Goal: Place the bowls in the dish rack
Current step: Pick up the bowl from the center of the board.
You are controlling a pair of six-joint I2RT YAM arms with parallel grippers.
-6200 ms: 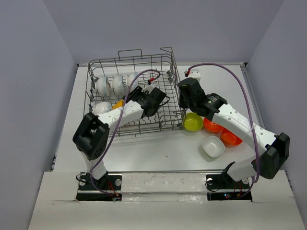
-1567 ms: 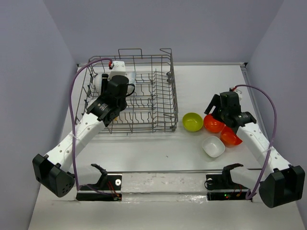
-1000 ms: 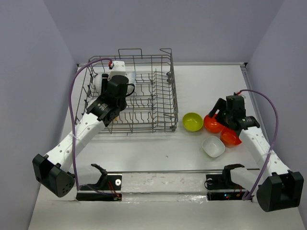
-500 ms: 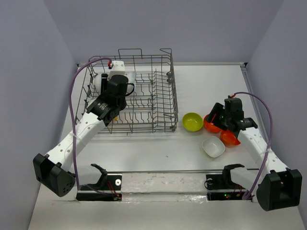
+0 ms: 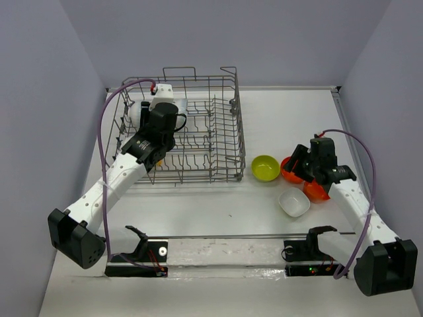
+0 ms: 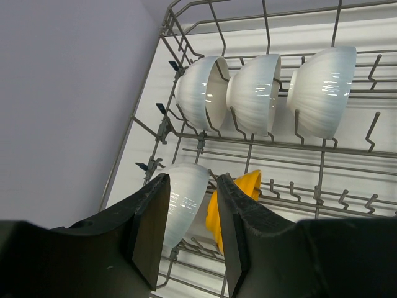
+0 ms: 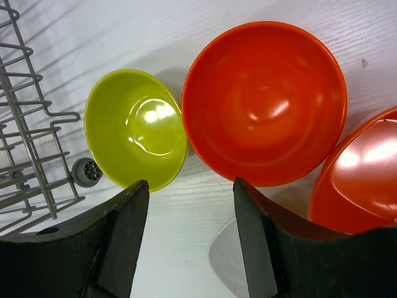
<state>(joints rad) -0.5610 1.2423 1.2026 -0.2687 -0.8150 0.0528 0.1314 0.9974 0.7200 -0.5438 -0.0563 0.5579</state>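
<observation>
The grey wire dish rack (image 5: 239,125) holds three white bowls (image 6: 254,93) on edge in its back row. A fourth white bowl (image 6: 186,198) and an orange-yellow bowl (image 6: 247,185) stand in the row in front. My left gripper (image 6: 191,180) hovers open above these two, holding nothing. On the table right of the rack lie a lime green bowl (image 7: 133,127), two red-orange bowls (image 7: 263,102) (image 7: 363,167) and a squarish white bowl (image 5: 294,202). My right gripper (image 7: 191,183) is open low between the lime and the nearer red-orange bowl, with bare table between its fingers.
A small round foot (image 7: 85,169) of the rack sits beside the lime bowl. Tall wire sides with handle loops (image 5: 178,69) ring the rack. The right arm's purple cable (image 5: 360,158) arcs over the table's right side.
The right gripper has dropped closer to the bowls on the table and its jaws have opened. The left arm has risen over the rack.
</observation>
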